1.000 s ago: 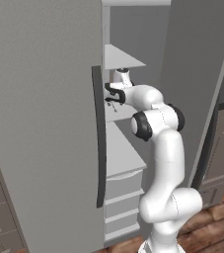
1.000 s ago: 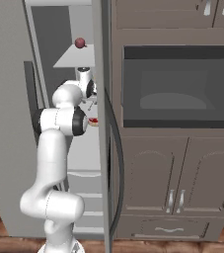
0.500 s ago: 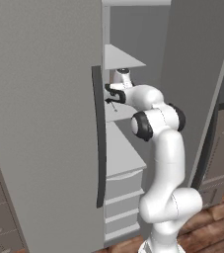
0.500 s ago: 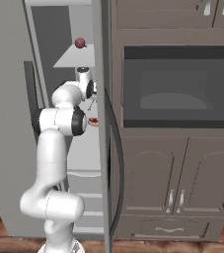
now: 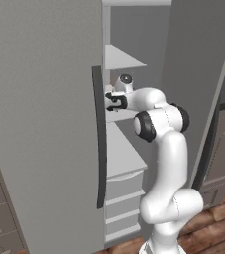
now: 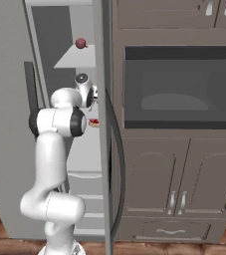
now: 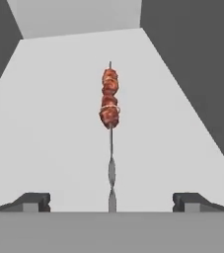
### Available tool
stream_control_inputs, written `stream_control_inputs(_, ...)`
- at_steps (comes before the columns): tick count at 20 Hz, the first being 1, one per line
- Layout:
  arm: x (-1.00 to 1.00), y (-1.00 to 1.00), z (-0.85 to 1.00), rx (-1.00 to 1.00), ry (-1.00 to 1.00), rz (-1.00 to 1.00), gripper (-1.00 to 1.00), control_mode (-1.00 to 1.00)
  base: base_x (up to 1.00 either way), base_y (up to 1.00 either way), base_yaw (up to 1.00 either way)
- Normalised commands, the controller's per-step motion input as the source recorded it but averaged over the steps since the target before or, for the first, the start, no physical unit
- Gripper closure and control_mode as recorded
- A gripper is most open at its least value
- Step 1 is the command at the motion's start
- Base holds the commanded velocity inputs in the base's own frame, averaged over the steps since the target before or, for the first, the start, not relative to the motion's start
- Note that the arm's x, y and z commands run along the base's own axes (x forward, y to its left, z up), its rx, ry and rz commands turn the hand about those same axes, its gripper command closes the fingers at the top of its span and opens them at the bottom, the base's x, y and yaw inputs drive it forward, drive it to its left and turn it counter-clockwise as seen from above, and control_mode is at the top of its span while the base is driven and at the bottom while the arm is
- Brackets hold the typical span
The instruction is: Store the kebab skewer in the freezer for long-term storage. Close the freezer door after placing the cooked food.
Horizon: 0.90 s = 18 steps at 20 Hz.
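Note:
The kebab skewer [image 7: 110, 101] lies flat on a pale shelf [image 7: 49, 123] inside the freezer, its reddish-brown meat chunks at the far end. Its thin metal handle runs back toward my gripper [image 7: 112, 200]. The gripper is open, with its fingertips [image 7: 34, 201] set wide on either side of the handle and touching nothing. From the left base view, the gripper [image 5: 111, 101] reaches in over the middle shelf. In the right base view only a bit of the skewer's thin handle shows, just under my hand. The freezer door [image 5: 198, 74] stands swung open to the right of the arm.
The unit's left door [image 5: 39, 124] is shut, with its dark bar handle [image 5: 100, 139] close beside my hand. A small red round thing [image 6: 80, 43] sits on the upper shelf. Drawers [image 5: 121, 191] lie below. A dark built-in oven [image 6: 181, 87] and brown cabinets [image 6: 184, 179] stand to the right.
The arm keeps nearly the same pose inside the freezer. The skewer stays on the shelf.

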Motion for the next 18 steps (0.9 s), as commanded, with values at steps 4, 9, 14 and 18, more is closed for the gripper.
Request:
stream_control_inputs(4, -0.31, -0.02, 0.31, 0.07, -0.04, 0.0, -1.0, -1.0, 0.0, 0.0, 0.0)
stream_control_inputs(9, -0.63, 0.0, 0.4, 0.04, -0.07, 0.0, -1.0, -1.0, 0.0, 0.0, 0.0)
stream_control_inputs(14, -0.85, -0.03, 0.3, 0.01, -0.04, 0.0, -1.0, -1.0, 0.0, 0.0, 0.0)
stream_control_inputs(18, -0.96, -0.08, 0.36, 0.0, -0.02, 0.0, -1.0, -1.0, 0.0, 0.0, 0.0)
